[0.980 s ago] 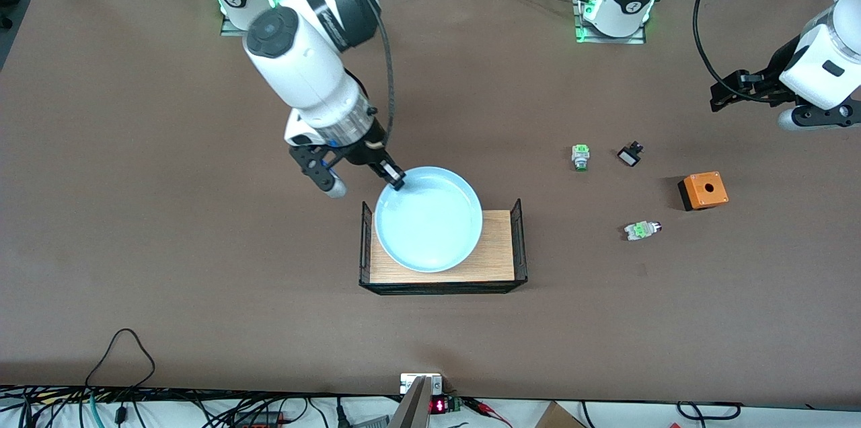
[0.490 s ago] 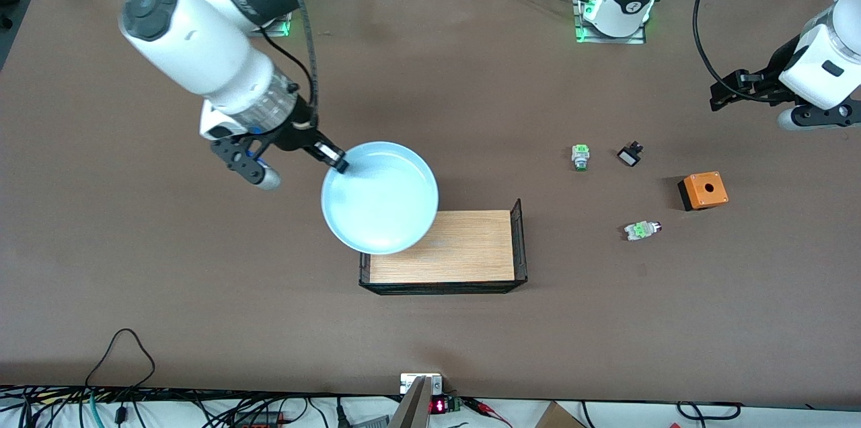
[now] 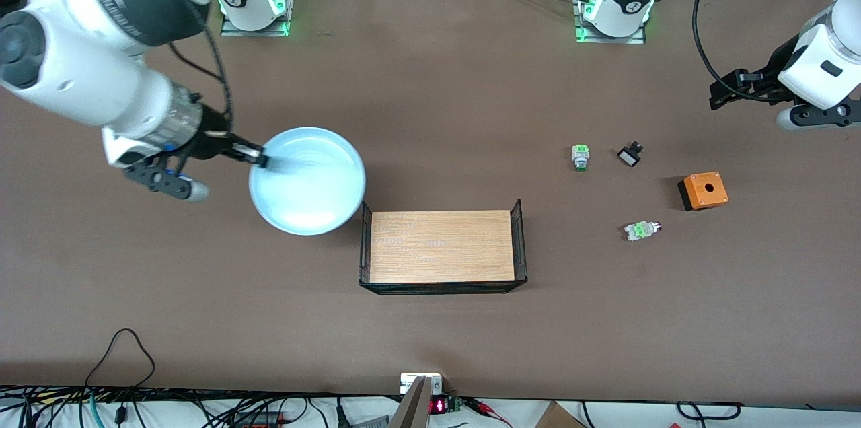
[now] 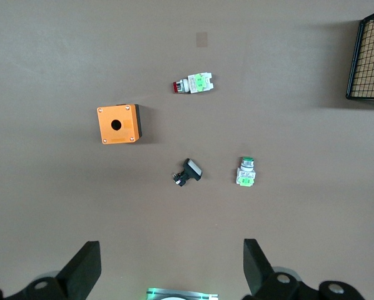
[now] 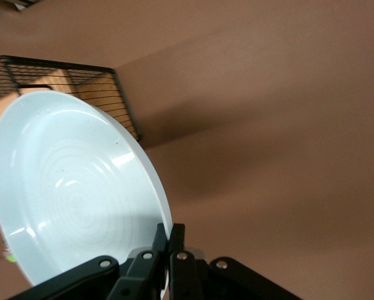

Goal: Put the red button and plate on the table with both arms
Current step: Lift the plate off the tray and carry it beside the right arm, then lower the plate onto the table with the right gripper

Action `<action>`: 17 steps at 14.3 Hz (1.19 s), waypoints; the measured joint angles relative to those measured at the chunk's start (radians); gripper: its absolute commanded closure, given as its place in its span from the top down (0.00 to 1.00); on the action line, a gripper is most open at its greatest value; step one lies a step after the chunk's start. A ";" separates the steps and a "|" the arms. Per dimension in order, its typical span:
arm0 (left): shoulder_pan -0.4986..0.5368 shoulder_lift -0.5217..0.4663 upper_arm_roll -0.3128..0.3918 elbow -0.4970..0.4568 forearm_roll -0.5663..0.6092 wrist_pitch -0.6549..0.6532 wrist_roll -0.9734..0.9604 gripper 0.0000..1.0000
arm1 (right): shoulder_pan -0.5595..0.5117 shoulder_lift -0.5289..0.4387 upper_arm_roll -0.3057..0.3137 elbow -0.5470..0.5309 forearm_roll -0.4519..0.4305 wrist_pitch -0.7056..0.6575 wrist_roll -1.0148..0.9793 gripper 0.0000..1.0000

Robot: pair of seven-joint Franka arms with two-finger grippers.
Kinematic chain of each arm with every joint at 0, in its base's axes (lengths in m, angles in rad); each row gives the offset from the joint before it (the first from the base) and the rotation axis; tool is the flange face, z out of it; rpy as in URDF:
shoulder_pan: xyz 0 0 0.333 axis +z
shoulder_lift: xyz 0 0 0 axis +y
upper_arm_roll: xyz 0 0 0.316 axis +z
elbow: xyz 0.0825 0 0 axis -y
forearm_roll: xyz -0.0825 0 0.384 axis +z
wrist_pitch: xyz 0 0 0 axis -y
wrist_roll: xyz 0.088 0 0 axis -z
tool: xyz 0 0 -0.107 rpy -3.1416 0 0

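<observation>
the right end effector [image 3: 259, 159] pinches the rim of the plate [image 3: 307, 180], its two fingers clamped on the edge, and holds the light blue plate in the air over the counter [image 3: 430, 78] toward the right arm's end, just off the rack [image 3: 440, 246]. in the right wrist view the plate [image 5: 74, 194] tilts above the brown counter, with the rack's mesh end [image 5: 62, 81] below it.

the left end effector [image 3: 730, 88] waits over the left arm's end of the counter, fingers spread wide and holding nothing; the left wrist view shows its fingertips [image 4: 87, 265] well apart.

the red button [image 3: 642, 230] lies on its side on the counter. from it, the orange box [image 3: 703, 190] sits at about 2 o'clock, the green-capped button [image 3: 580, 157] at about 10 o'clock, and the small black-and-white part [image 3: 629, 155] at about 12 o'clock.
</observation>
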 measured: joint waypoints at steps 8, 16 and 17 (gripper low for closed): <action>0.000 0.000 -0.001 0.000 0.000 0.000 0.000 1.00 | -0.081 -0.063 -0.001 -0.159 -0.167 -0.011 -0.321 0.00; -0.001 0.000 -0.001 0.000 0.000 -0.001 -0.001 1.00 | -0.186 -0.079 -0.001 -0.293 -0.168 0.019 -0.453 0.00; -0.002 0.000 -0.001 0.000 0.000 -0.001 -0.001 1.00 | -0.194 -0.080 -0.001 -0.316 -0.168 0.039 -0.460 0.00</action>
